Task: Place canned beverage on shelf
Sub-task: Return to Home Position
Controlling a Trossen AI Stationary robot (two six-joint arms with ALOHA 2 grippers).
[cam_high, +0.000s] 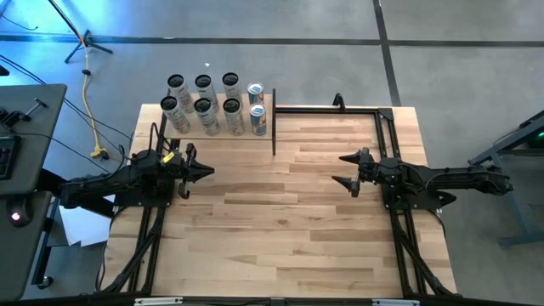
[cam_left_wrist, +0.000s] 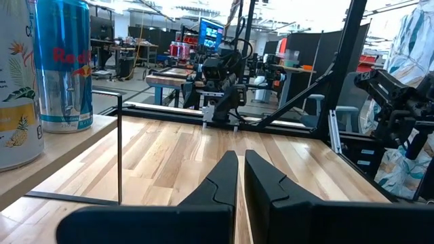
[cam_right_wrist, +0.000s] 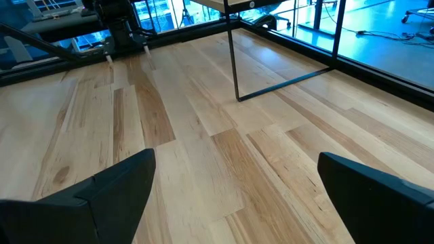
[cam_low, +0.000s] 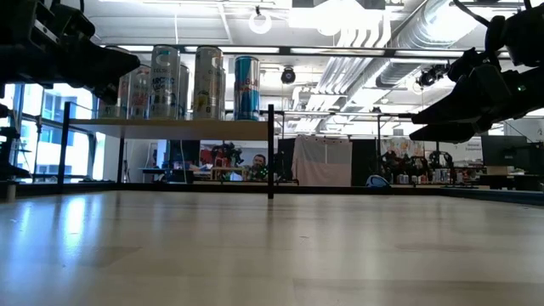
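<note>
Several canned beverages stand upright on the shelf, a pale board on thin black posts at the table's far left. In the left wrist view a blue can and a white can stand on the board's edge. My left gripper hovers shut and level over the table's left side, nearer than the shelf, with nothing in it. My right gripper hovers open over the right side, its fingers wide apart over bare wood. Neither touches a can.
A bare black metal frame runs along the far right of the table. The shelf's black corner post stands on the planks. The plank tabletop lies bare between the two arms. A person sits in the room beyond.
</note>
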